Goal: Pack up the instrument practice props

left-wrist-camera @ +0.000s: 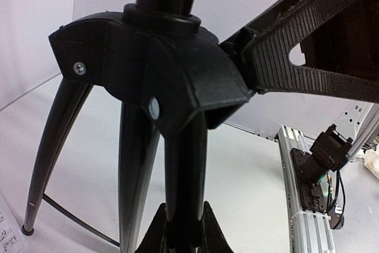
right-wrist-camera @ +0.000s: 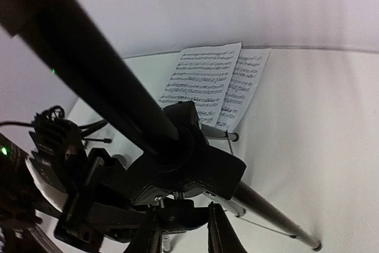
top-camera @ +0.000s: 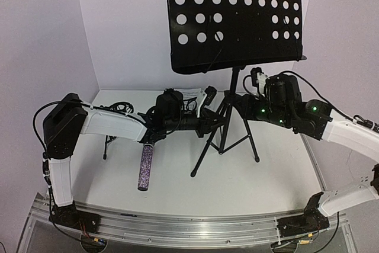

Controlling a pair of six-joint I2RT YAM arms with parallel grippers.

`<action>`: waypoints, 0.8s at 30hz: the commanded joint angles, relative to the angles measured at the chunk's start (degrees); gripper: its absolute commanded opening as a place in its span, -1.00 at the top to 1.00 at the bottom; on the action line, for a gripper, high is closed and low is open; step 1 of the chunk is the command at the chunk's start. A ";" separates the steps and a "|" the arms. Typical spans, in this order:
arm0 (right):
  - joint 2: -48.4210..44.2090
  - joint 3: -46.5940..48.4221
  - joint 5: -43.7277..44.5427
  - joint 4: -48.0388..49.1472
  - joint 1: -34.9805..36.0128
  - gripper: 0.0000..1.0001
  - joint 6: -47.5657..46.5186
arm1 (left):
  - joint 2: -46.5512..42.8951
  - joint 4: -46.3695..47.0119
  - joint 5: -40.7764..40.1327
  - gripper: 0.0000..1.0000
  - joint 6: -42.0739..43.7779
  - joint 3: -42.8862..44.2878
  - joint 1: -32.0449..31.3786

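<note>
The left pincer [left-wrist-camera: 183, 232] is closed on one leg of the tall black perforated metal music stand [top-camera: 231, 16]. Its fingers [left-wrist-camera: 153, 241] press either side of that leg just below the stand's black plastic tripod hub [left-wrist-camera: 148, 69]. The right pincer [right-wrist-camera: 182, 229] meets the same hub from the opposite side. Its jaws stand narrow with the hub's tightening knob between them, and one ribbed finger [left-wrist-camera: 278, 57] touches the hub's edge; whether they clamp it I cannot tell.

Beside the left pincer the stand's other two legs splay down to the white table [top-camera: 266, 176], with open gaps between them. Over both pincers the stand's perforated desk overhangs, close to the pale walls [top-camera: 124, 28] that meet in a corner behind. Nearer than the pincers the table is bare as far as the aluminium rail [top-camera: 189, 226] at its edge.

To the left of the left pincer and nearer, a glittery purple microphone [top-camera: 145, 167] lies on the table, its far end hidden under the left arm. Further left a small black tripod mic stand [top-camera: 115, 111] shows behind that arm, partly covered. Beyond both pincers two white sheet-music pages [right-wrist-camera: 207, 87] lie flat, side by side, with the foot of the stand's rear leg at their near edge
</note>
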 commanded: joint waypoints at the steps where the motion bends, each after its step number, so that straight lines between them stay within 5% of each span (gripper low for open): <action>1: 0.99 3.29 -1.88 -4.78 -0.14 1.00 -27.76 | -0.31 -2.16 1.81 1.00 1.34 -0.79 -0.66; 13: 0.40 -0.93 -0.97 0.12 0.67 1.00 -64.48 | -0.06 -2.44 4.01 1.00 1.45 -0.62 -0.64; 24: -0.53 -5.98 3.68 0.54 1.10 1.00 -78.45 | 0.50 -1.76 6.72 1.00 2.85 1.41 -0.23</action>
